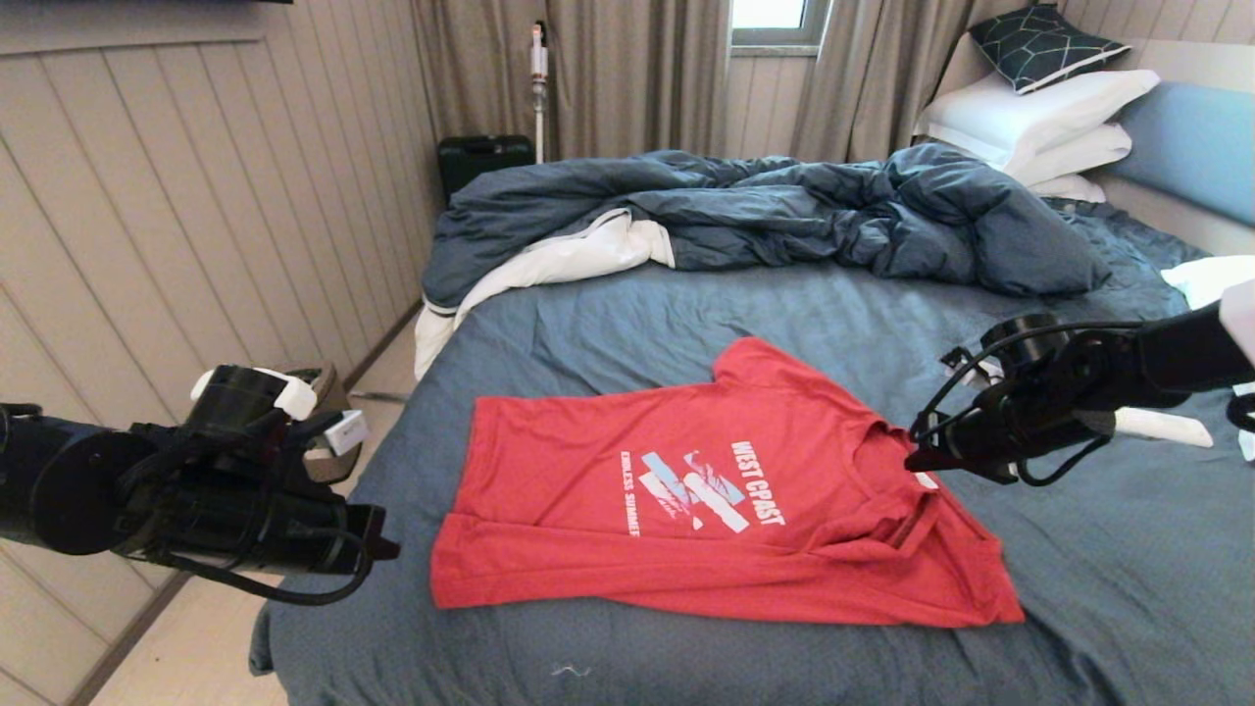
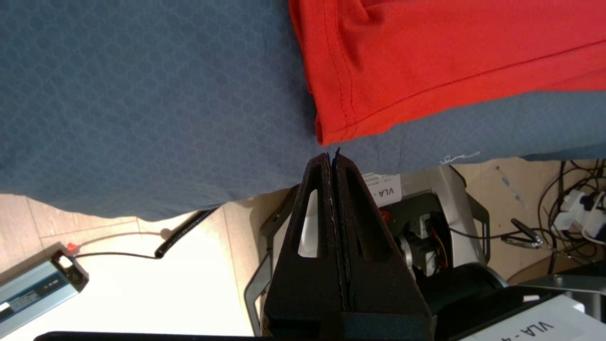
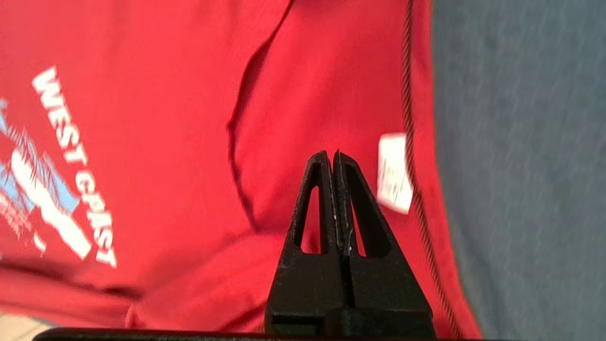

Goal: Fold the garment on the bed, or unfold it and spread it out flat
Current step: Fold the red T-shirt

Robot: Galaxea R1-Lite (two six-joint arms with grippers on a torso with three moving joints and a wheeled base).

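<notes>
The shirt lies face up on the bed, roughly in the middle of the head view and a bit toward the lower edge. Its hem points to the frame's left and its collar to the right. The "WEST COAST" print sits near the centre, and the fabric is bunched into folds around the collar and the lower-right sleeve. The upper sleeve sticks out toward the duvet, which is heaped across the upper part of the frame with its white lining showing at the left. White pillows are stacked at the upper right.

The left gripper hangs at the lower left of the head view, just off the bed's corner — fingers pressed together, nothing in them. In its wrist view the tips sit just short of the shirt's hem corner, not touching.

The right gripper comes in from the right edge and hovers over the collar area, jaws also pressed together and empty. Its wrist view shows the tips above red fabric, right beside the white neck tag — can't tell if they actually touch the cloth.
</notes>
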